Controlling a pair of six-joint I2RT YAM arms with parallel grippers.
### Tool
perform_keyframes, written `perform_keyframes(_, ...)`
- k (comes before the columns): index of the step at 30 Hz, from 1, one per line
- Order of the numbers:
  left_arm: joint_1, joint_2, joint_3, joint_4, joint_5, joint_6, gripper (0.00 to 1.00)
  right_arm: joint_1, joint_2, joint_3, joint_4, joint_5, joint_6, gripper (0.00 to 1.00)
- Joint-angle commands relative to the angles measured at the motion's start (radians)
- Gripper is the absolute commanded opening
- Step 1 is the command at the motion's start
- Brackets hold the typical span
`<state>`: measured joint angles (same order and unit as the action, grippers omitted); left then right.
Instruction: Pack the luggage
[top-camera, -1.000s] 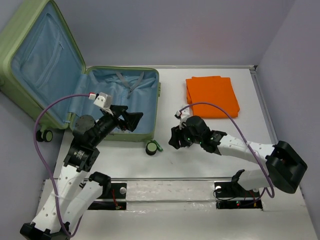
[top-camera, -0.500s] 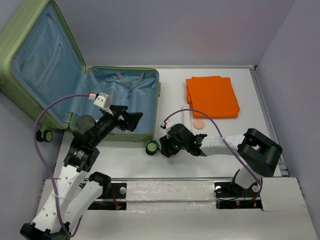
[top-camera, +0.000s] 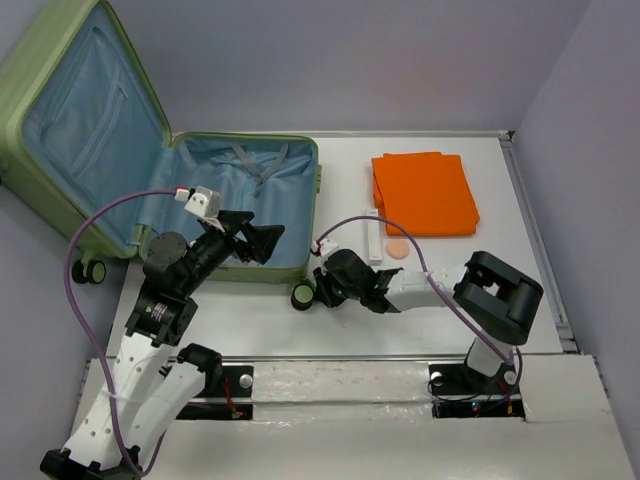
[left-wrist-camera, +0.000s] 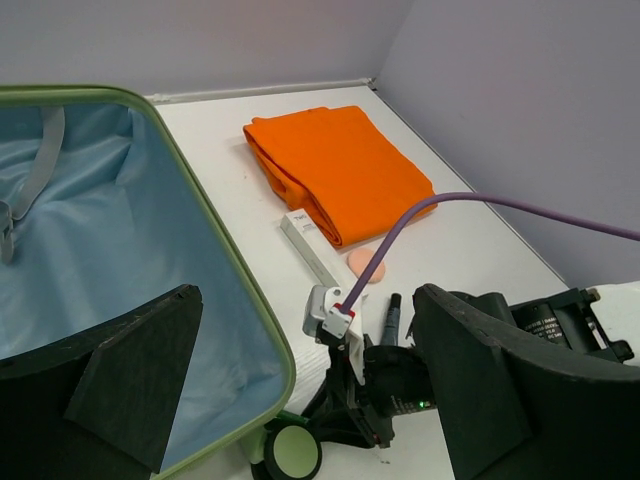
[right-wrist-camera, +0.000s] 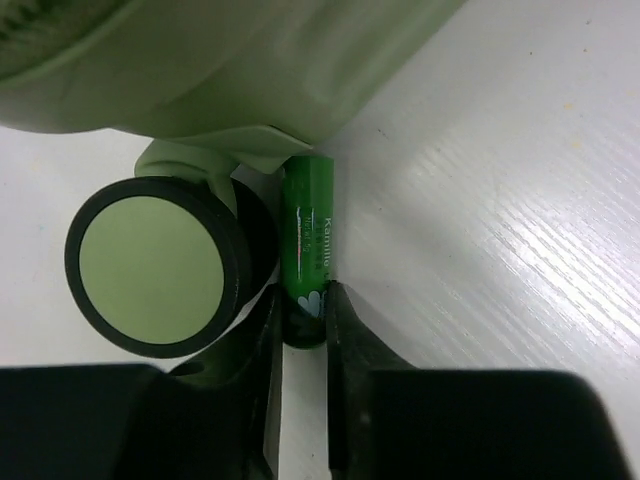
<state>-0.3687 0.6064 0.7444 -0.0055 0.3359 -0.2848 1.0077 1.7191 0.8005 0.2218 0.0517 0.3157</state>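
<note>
Right gripper (right-wrist-camera: 303, 315) clamped on green lip balm tube, at 3 o'clock of the luggage (right-wrist-camera: 250, 60) wheel (right-wrist-camera: 150, 262). Left gripper (top-camera: 268, 245) spread wide, holding nothing.

Bright, even light from above. Soft shadows fall on the table (top-camera: 260, 315) just beside the suitcase (top-camera: 290, 200). In my right wrist view the table near its wheel (right-wrist-camera: 155, 270) washes pale; my right pincer (right-wrist-camera: 303, 345) reads black, detail lost.

Between the jaws of the right gripper (right-wrist-camera: 303, 305), the near end of the green tube (right-wrist-camera: 306, 240) is hidden, and its smaller print is too blurred to read. The luggage (right-wrist-camera: 230, 60) runs off that view's top edge.
</note>
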Motion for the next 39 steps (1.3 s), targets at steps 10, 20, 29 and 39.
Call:
perform_keyframes(10, 0.016, -0.026, 0.019, 0.044, 0.011, 0.009, 0.99, 0.012, -0.379, -0.029, -0.222, 0.231, -0.053, 0.07)
perform_keyframes(20, 0.043, -0.043, 0.015, 0.048, -0.011, 0.001, 0.99, 0.012, -0.034, 0.614, -0.265, 0.163, -0.118, 0.36)
perform_keyframes(29, 0.045, -0.063, 0.016, 0.048, 0.011, -0.002, 0.99, -0.099, -0.169, 0.395, -0.36, 0.372, -0.003, 0.84)
perform_keyframes(39, 0.039, -0.062, 0.012, 0.058, 0.026, -0.01, 0.99, -0.303, -0.248, 0.074, -0.406, 0.372, 0.112, 0.81)
